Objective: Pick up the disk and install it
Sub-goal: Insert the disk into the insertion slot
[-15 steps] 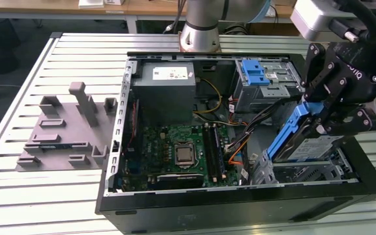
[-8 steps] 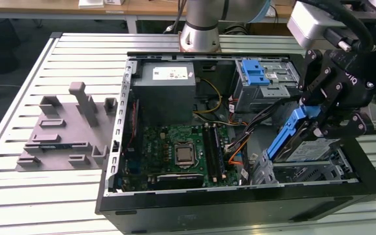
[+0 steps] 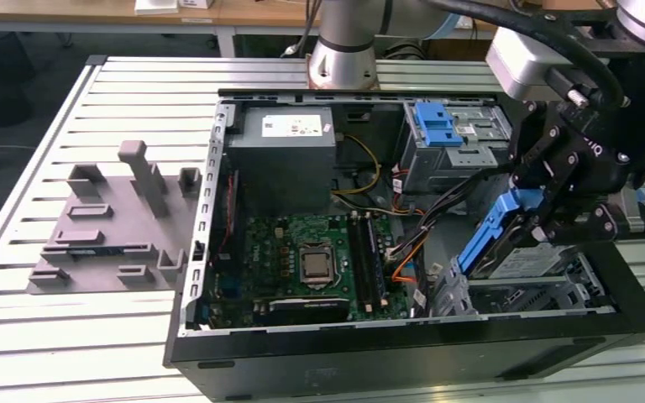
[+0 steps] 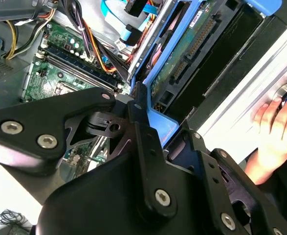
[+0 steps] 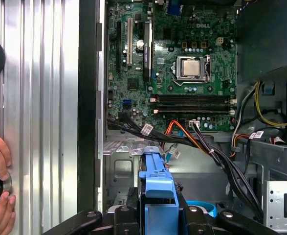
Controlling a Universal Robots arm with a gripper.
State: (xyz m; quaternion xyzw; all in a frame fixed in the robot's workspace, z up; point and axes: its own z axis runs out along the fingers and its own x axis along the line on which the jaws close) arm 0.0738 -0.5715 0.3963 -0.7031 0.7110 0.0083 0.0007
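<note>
Blue plastic frames the disk [image 3: 500, 245], and the gripper [image 3: 549, 222] is clamped on that bracket, a finger pressed to each side of it. The disk hangs tilted, one end lower than the other, inside the open computer case [image 3: 205, 210], directly above the metal drive bay [image 3: 536, 294] that sits just below the gripper. It does not look seated: in the exterior view its silver body stands well proud of the bay's top edge. By my reading the pick-up is done and the install is the step in hand, partway through the approach to the bay. A bundle of cables [image 3: 440, 206] runs close beside the gripper, between it and the motherboard [image 3: 312, 260] further off to its side. Seating the disk would, I judge, call for levelling it so the bracket's edges line up with the bay's walls, and for keeping clear of those cables, which could snag a corner. A person's hand [image 4: 275, 122] rests on the slatted desk [image 3: 31, 336] outside the case wall, near the gripper but apart from it.
</note>
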